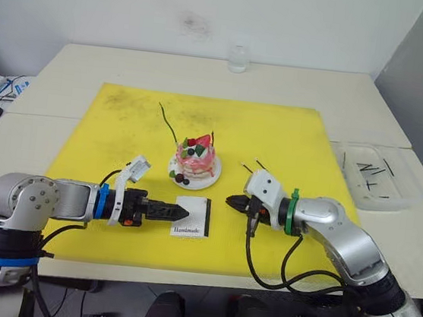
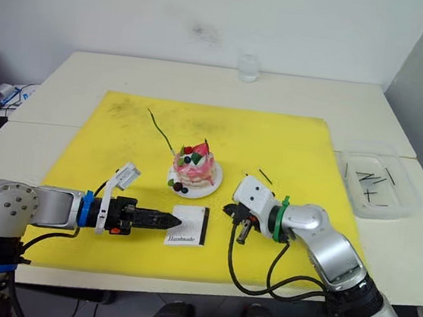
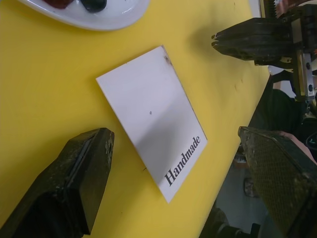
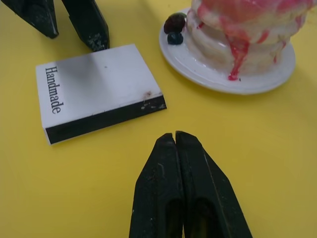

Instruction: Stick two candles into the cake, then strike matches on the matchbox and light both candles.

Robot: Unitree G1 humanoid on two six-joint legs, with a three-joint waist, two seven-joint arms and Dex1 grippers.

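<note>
On the yellow mat [image 1: 276, 128] the cake [image 1: 196, 159] stands mid-mat on its white plate, both candles stuck in it (the green candle [image 1: 168, 122] leaning far out). Just in front lies the matchbox [image 1: 192, 217]. The left gripper [image 1: 182, 212] reaches its edge, fingers spread apart; the right gripper [image 1: 231, 201], fingers pressed together, sits beside it.

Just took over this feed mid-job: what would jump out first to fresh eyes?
The pink-iced cake at the middle of the yellow mat, with a green candle leaning out of it. In front of it, the left gripper, open, and the right gripper, shut, flank the white matchbox.
</note>
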